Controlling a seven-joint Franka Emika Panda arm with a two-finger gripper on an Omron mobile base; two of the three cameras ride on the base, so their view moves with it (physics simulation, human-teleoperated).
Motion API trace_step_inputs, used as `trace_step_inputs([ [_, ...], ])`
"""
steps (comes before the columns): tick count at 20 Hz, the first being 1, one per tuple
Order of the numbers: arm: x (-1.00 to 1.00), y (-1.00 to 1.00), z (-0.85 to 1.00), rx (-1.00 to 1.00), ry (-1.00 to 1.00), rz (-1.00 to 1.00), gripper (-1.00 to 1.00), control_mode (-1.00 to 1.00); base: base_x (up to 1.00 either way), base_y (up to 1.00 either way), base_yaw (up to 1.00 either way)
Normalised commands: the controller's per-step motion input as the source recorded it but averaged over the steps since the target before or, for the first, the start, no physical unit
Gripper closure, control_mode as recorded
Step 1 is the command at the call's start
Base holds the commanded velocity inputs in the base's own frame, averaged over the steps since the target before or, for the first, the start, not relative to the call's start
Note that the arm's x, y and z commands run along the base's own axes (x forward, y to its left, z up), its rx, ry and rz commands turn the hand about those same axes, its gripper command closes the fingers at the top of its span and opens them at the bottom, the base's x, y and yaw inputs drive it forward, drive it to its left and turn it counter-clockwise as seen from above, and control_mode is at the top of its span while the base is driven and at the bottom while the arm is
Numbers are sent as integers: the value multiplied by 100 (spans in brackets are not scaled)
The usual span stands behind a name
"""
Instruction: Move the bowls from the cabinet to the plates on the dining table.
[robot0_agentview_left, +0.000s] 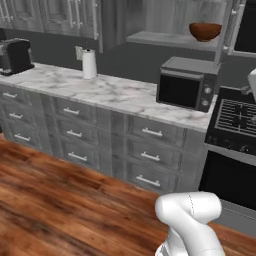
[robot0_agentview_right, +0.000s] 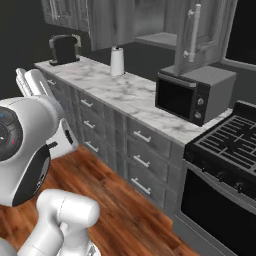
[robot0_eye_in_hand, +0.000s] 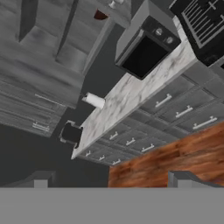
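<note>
Nearest us in the hand view, we are seeing the gripper (robot0_eye_in_hand: 113, 178) with its two grey tips standing wide apart and nothing between them, so we are reading it as fully open and empty. Past the tips we are looking at wood floor (robot0_eye_in_hand: 175, 153), then the drawer fronts, all rolled over by the tilt of the hand.

Next out, we are crossing the marble counter (robot0_agentview_left: 115, 92) carrying the black microwave (robot0_agentview_left: 185, 85), a white paper-towel roll (robot0_agentview_left: 89, 63) and a dark toaster-like appliance (robot0_agentview_left: 15, 56) at the far left end. A stove (robot0_agentview_left: 235, 117) is sitting just right of the microwave.

Farthest, we are finding the dark brown bowl (robot0_agentview_left: 205, 31) resting on the grey inner shelf of the open cabinet (robot0_agentview_left: 165, 39), above and just behind the microwave. That is the relation the next move is turning on, in our judgement: the bowl is lying well apart from the claw, up and forward across the counter, so the arm is needing a long reach upward over the microwave. The bowl is round, so no long axis is mattering.

Hard to make out: in the hand view we are getting only a small reddish-brown sliver (robot0_eye_in_hand: 100, 15) at the shelf, too small to tell which bowl. In the right base view an open cabinet door (robot0_agentview_right: 197, 35) is blocking the shelf's right part. We are spotting no red bowl, plates or dining table.
</note>
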Motion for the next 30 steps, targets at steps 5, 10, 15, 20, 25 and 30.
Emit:
trace_step_inputs([
  [5, 0, 0, 0, 0, 0, 0, -100, 100, 43, 56, 0],
  [10, 0, 0, 0, 0, 0, 0, -100, 100, 43, 55, 0],
  [15, 0, 0, 0, 0, 0, 0, -100, 100, 33, 59, 0],
  [20, 0, 0, 0, 0, 0, 0, -100, 100, 16, 62, 0],
  [25, 0, 0, 0, 0, 0, 0, -100, 100, 18, 62, 0],
  [30, 0, 0, 0, 0, 0, 0, -100, 100, 3, 62, 1],
])
